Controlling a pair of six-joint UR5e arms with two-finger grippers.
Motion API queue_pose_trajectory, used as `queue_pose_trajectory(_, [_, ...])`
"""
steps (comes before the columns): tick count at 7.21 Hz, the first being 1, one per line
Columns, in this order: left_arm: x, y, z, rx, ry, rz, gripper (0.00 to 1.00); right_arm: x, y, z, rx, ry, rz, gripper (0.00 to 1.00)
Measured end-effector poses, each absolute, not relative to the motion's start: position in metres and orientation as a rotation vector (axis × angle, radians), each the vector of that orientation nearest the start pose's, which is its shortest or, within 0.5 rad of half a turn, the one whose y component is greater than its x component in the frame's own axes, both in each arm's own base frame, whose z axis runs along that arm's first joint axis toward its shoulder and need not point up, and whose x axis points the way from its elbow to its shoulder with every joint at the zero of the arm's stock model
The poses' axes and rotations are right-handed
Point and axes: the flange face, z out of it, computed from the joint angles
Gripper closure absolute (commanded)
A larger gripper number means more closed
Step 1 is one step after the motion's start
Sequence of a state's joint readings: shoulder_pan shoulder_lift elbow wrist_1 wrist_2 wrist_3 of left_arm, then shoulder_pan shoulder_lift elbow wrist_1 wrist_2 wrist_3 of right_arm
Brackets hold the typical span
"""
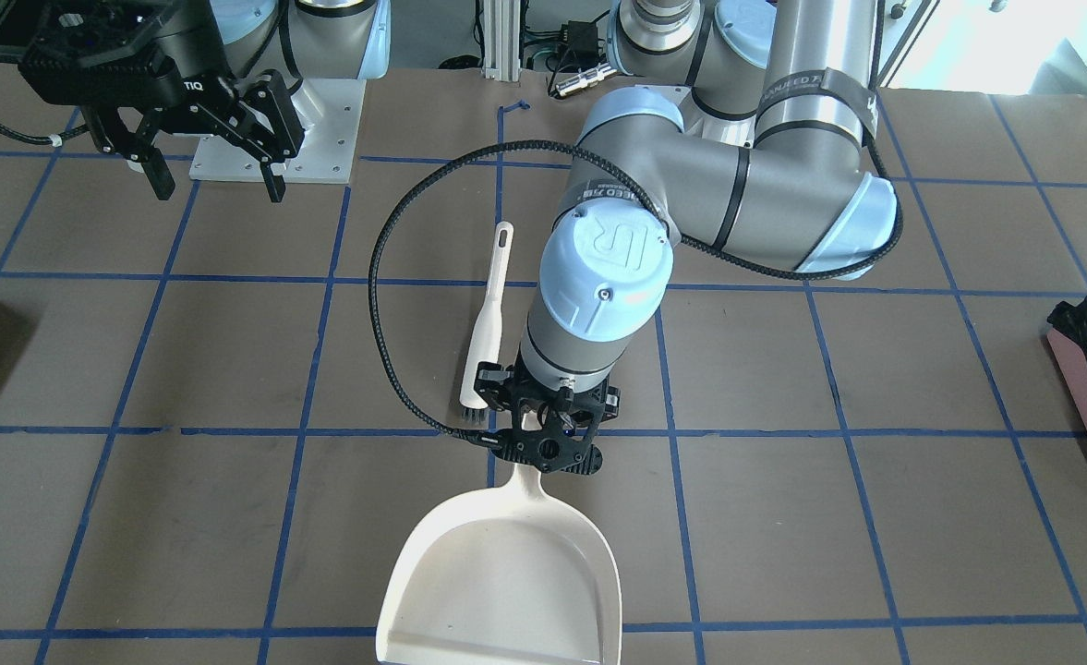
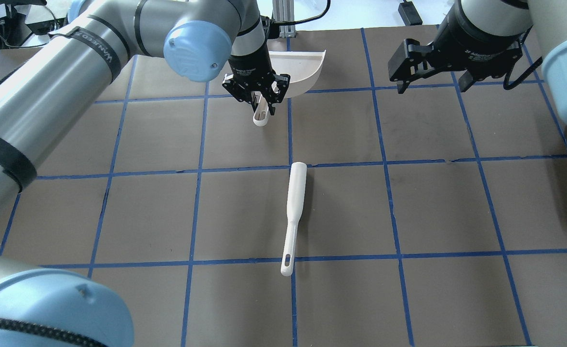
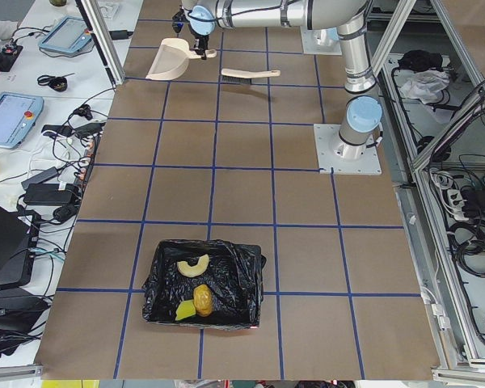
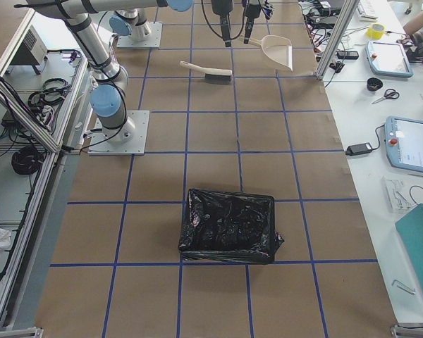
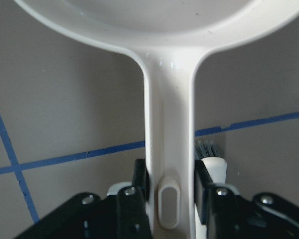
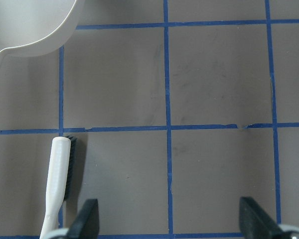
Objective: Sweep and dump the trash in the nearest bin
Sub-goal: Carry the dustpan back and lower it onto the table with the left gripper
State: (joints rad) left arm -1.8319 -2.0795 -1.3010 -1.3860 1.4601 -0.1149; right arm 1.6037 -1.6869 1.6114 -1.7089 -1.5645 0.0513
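The trash [image 3: 194, 288] lay inside the bin [image 3: 244, 267], at the end of the bench [image 2: 437, 207] on the robot's left. All three bits rested on the crinkled black liner. The curled pastry-like piece [image 3: 193, 263] was farthest from the side camera. The potato-like lump [image 3: 203, 300] and the yellow wedge sponge [image 3: 184, 311] sat close together nearer it.

Above the bench's far half from the robot, the left tool [image 2: 263, 103] was clamped on the handle of the white dustpan [image 2: 297, 67]. The wrist view showed its fingers [image 5: 139, 181] pressed against both sides of the handle, near the slot at its end. The pan's lip did not touch the bench.

The white brush [image 2: 294, 207] lay flat near the bench's middle, touched by neither arm. Its bristle head pointed toward the dustpan and its slotted handle end toward the robot.

The right tool [image 2: 432, 86] hung above the bench with its jaws spread wide and nothing between them, well apart from the brush. A black container [image 4: 229, 225] stood at the bench end on the robot's right.
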Motion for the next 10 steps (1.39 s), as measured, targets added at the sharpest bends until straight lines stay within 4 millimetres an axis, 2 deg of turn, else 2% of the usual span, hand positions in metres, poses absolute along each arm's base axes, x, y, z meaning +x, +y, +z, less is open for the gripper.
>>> queue_pose_trajectory(2, [-0.321, -0.625, 0.315, 0.143, 3.225, 0.154, 1.00, 0.149, -0.456, 0.537, 0.028, 3.109, -0.330, 0.00])
queue_pose_trajectory(7, [-0.355, -0.605, 0.290, 0.155, 3.204, 0.215, 1.00, 0.149, -0.455, 0.539, 0.030, 3.110, -0.337, 0.00])
queue_pose_trajectory(9, [-0.360, -0.596, 0.273, 0.131, 3.192, 0.256, 1.00, 0.149, -0.455, 0.539, 0.030, 3.110, -0.336, 0.00])
queue_pose_trajectory(10, [-0.360, -0.594, 0.271, 0.129, 3.191, 0.252, 1.00, 0.149, -0.455, 0.538, 0.030, 3.110, -0.334, 0.00])
